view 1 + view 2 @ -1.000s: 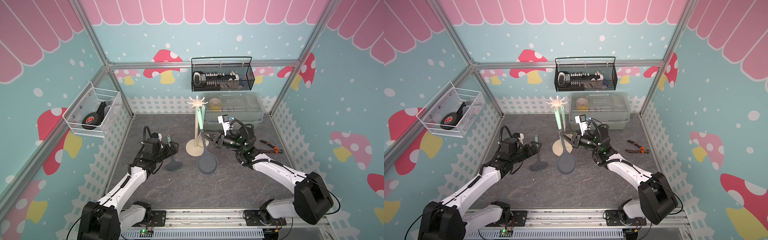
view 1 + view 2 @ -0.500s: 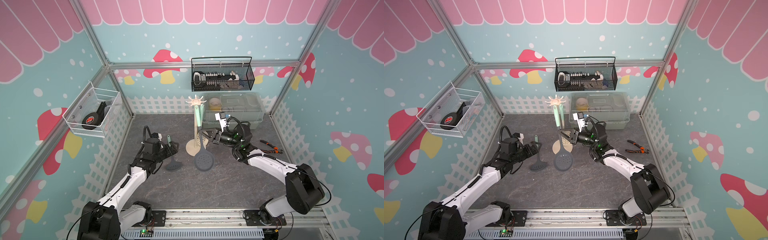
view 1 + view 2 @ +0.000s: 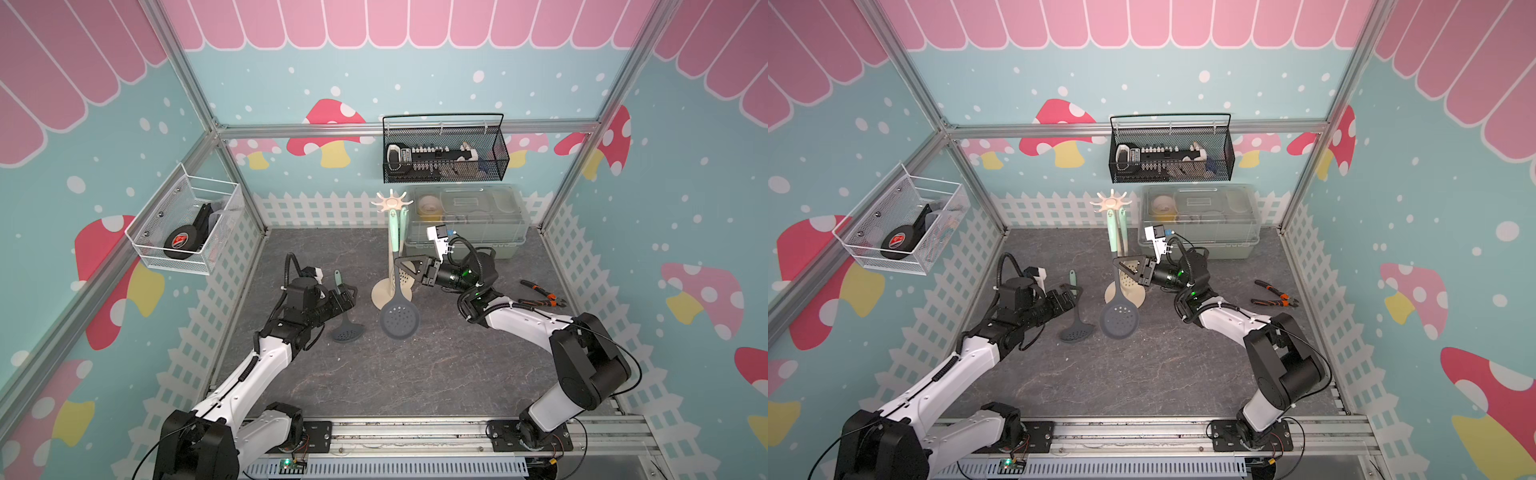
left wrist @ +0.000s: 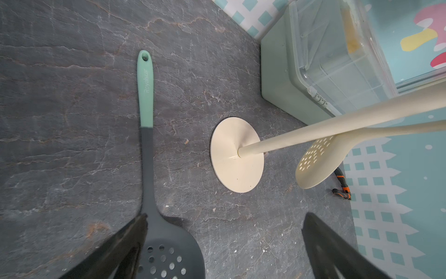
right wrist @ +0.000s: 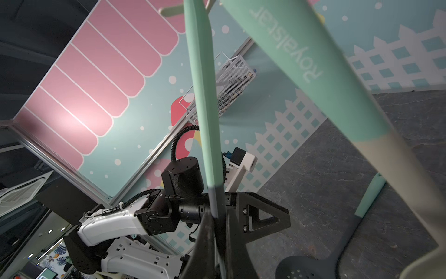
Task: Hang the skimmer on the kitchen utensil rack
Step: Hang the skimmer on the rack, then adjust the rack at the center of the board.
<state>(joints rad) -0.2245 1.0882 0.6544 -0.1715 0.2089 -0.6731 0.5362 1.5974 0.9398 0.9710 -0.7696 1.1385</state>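
My right gripper (image 3: 402, 264) is shut on the skimmer (image 3: 399, 320), a dark grey perforated head on a mint handle (image 5: 205, 96), pinched where the mint meets the grey. The skimmer hangs upright against the kitchen utensil rack (image 3: 390, 202), a cream pole on a disc base (image 4: 237, 154). Its top end reaches the hooked crown; I cannot tell whether it sits on a hook. A cream skimmer (image 4: 318, 161) hangs from the rack. My left gripper (image 3: 347, 297) is open over a second grey skimmer (image 4: 144, 84) lying flat on the table, holding nothing.
Orange-handled pliers (image 3: 540, 293) lie on the table to the right. A clear-lidded green box (image 3: 465, 220) stands at the back, right behind the rack. A black mesh basket (image 3: 444, 158) hangs on the back wall and a white mesh basket (image 3: 187, 224) on the left wall.
My right gripper has carried the skimmer leftward and slightly back, up against the rack's pole, and the head has swung left with it. The left arm has not moved.
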